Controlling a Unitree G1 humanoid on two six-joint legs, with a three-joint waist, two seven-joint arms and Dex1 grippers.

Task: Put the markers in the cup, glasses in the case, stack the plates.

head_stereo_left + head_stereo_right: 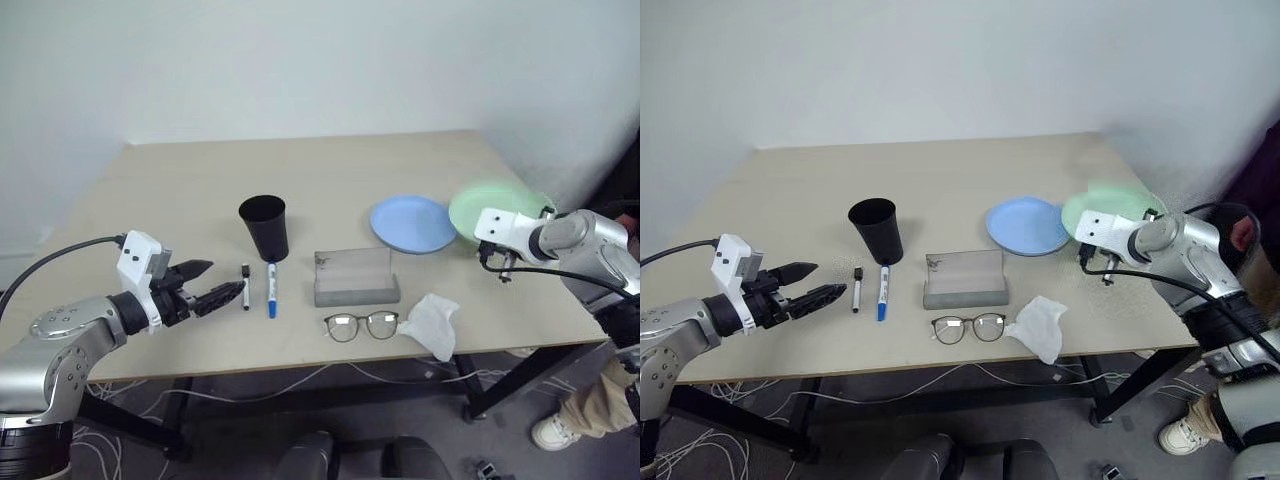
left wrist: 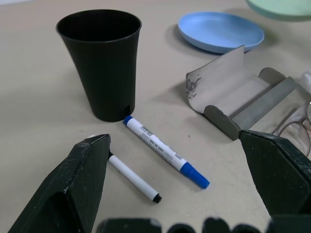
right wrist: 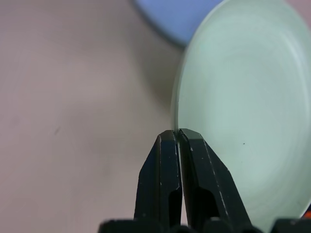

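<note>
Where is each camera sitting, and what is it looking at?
Left and right eye views: on the head, looking down at the beige table, both arms showing.
Left wrist view: on the left arm, between the open left hand, facing the black plastic cup and two white markers.
Right wrist view: over the shut right hand, gripping the mint green plate.
All views share the light blue plate.

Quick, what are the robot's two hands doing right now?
Left gripper: open, holding nothing.
Right gripper: closed on the rim of the green plate.
</note>
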